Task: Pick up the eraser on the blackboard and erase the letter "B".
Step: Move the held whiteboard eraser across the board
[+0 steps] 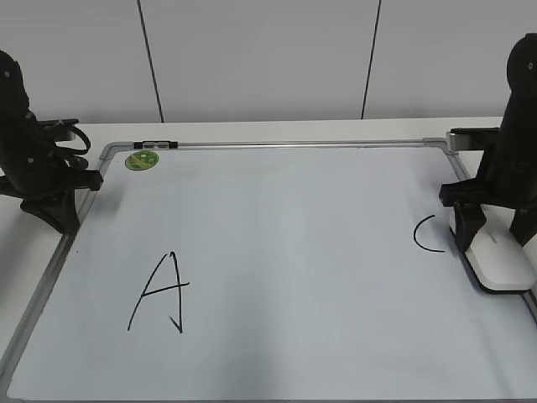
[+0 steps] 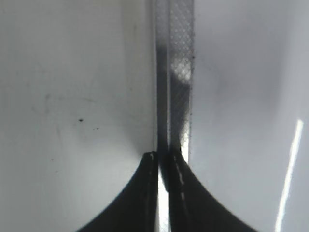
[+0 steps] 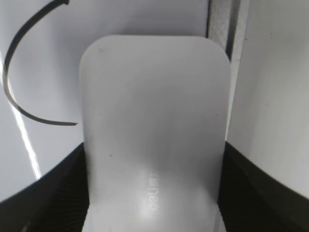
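The white eraser (image 1: 503, 264) lies on the blackboard (image 1: 294, 210) at its right edge, just right of the "C" (image 1: 426, 235). My right gripper (image 1: 495, 237) straddles it with a finger against each long side. In the right wrist view the eraser (image 3: 154, 111) fills the space between the fingers of that gripper (image 3: 154, 193), and the "C" (image 3: 19, 82) curves at the left. My left gripper (image 1: 60, 217) is shut and empty over the board's left frame (image 2: 179, 72); its tips (image 2: 164, 157) meet there. No letter "B" shows anywhere.
A large "A" (image 1: 164, 290) is drawn at the lower left of the board. A round green magnet (image 1: 142, 159) sits at the top left corner, next to a small black clip (image 1: 157, 145) on the top frame. White table surrounds the board.
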You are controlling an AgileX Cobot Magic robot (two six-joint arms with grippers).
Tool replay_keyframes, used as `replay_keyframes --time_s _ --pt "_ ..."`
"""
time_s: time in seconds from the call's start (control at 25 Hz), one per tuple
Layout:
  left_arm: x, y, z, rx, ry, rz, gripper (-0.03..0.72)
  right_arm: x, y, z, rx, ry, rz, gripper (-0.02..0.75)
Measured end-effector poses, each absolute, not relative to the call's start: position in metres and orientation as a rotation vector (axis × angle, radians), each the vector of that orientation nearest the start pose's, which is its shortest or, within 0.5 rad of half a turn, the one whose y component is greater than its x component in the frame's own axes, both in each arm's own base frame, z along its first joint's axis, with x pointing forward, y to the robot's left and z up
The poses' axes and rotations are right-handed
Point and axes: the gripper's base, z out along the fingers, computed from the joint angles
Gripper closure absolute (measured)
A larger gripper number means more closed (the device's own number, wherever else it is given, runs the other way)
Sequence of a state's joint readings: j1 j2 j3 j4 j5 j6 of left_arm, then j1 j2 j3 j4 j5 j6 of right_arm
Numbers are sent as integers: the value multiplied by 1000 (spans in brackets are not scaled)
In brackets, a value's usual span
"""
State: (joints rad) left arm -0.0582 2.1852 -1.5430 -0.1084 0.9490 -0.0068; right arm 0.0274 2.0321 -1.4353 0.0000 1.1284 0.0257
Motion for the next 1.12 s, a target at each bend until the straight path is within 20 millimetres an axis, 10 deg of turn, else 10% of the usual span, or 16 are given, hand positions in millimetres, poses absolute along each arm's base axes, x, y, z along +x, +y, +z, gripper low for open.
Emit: replay_keyframes --time_s 0.88,1.12 --pt "424 -34 128 -23 3074 -156 659 389 9 168 -15 3192 -26 108" --pt "423 -32 131 7 3072 -128 457 389 9 168 -7 3202 -30 108"
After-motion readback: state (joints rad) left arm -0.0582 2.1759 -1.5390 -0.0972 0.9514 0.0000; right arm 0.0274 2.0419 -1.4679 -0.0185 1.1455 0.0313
